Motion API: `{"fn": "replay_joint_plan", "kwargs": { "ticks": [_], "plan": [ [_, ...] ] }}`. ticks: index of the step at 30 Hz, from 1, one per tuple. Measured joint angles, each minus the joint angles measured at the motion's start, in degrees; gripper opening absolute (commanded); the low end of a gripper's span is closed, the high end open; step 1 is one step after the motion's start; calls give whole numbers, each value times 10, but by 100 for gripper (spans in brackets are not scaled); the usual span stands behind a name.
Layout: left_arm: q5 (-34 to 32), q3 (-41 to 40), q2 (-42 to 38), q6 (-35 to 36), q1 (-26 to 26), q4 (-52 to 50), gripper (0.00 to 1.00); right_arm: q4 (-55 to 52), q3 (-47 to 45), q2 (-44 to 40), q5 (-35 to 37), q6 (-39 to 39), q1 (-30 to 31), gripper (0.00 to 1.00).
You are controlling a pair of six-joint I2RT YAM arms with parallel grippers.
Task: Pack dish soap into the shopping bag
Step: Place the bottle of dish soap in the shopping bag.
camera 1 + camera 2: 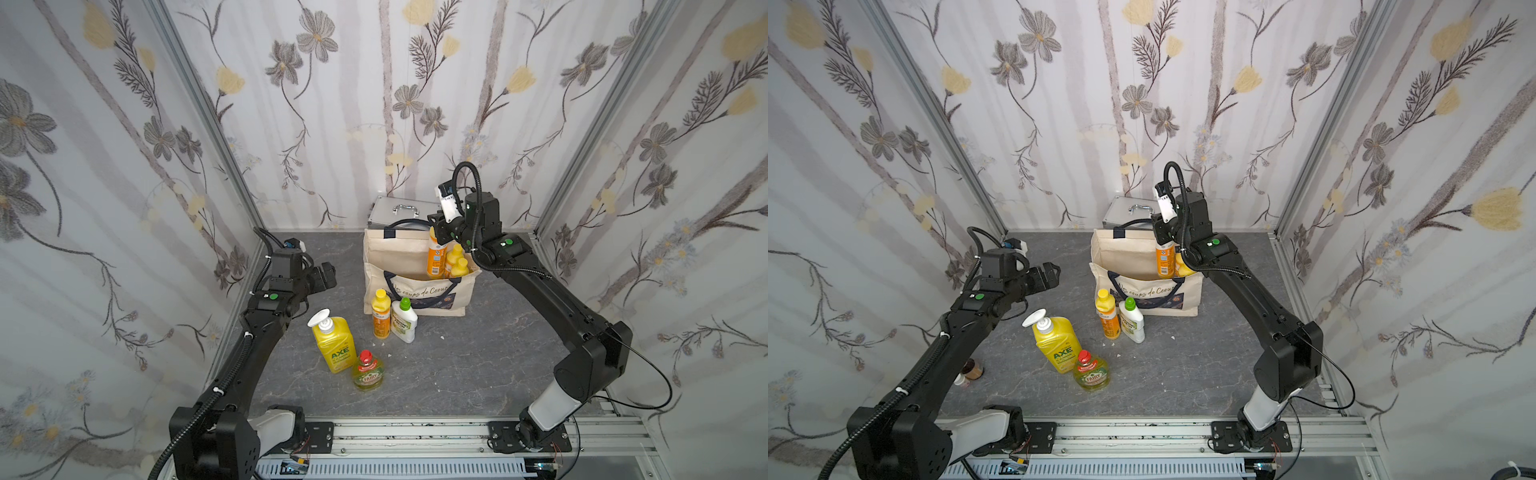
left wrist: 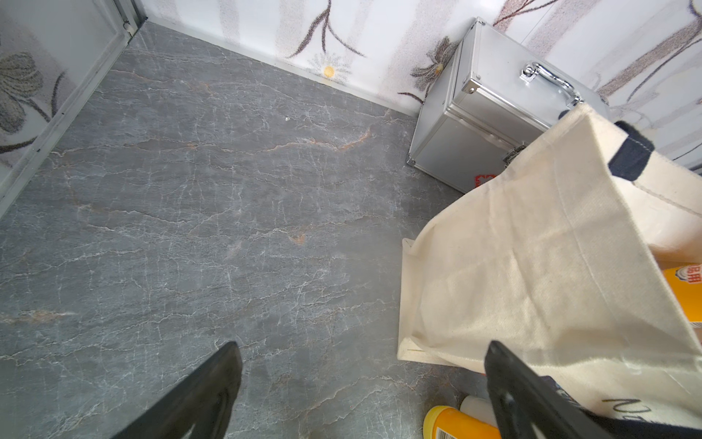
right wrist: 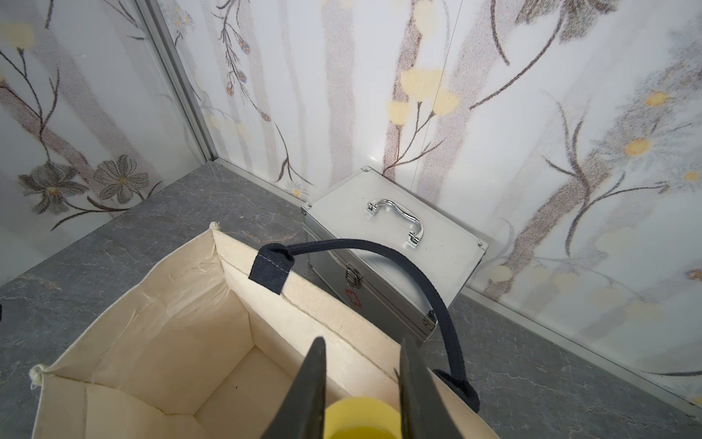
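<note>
Right, starting on the left: my left pincer [image 1: 329, 276] hovers over the table [image 1: 478, 365], well left of the bag. Its fingers are spread wide and it's empty. In the left wrist view there's only bare table between them.

Moving along, AXE [image 1: 332, 343] stands upright toward the front left. Fairy [image 1: 368, 372] sits just beside it on the near side, and I can't tell whether they touch.

Next, the orange bottle [image 1: 380, 316] and the white bottle [image 1: 404, 322] stand upright side by side, close against the lettered face of the bag [image 1: 395, 253]. The bag itself is upright with its mouth open, and one navy handle arches over the back rim. The case [image 1: 392, 210] sits behind it against the wall.

Now the bag's right end: my right pincer [image 1: 439, 237] is pinching the held bottle [image 1: 435, 259] by its top. In the right wrist view the yellow cap is squeezed between the two fingers, above the open bag. The held bottle hangs upright in the bag's mouth, with its base down around the front rim line. I can't tell whether it rests on anything.

Just right of it, two yellow caps [image 1: 456, 250] show inside the bag, by the right wall.
</note>
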Motion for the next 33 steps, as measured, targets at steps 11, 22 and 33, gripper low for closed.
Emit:
{"fn": "replay_joint_plan", "kwargs": {
  "ticks": [11, 22, 33],
  "plan": [
    [0, -1, 0, 0, 0, 0, 100, 37, -45, 13, -14, 9, -12, 0],
    [0, -5, 1, 0, 0, 8, 100, 90, -119, 12, -14, 28, -23, 0],
    [0, -5, 5, 0, -1, 13, 100, 165, -195, -6, -3, 30, -23, 0]
  ]
}}
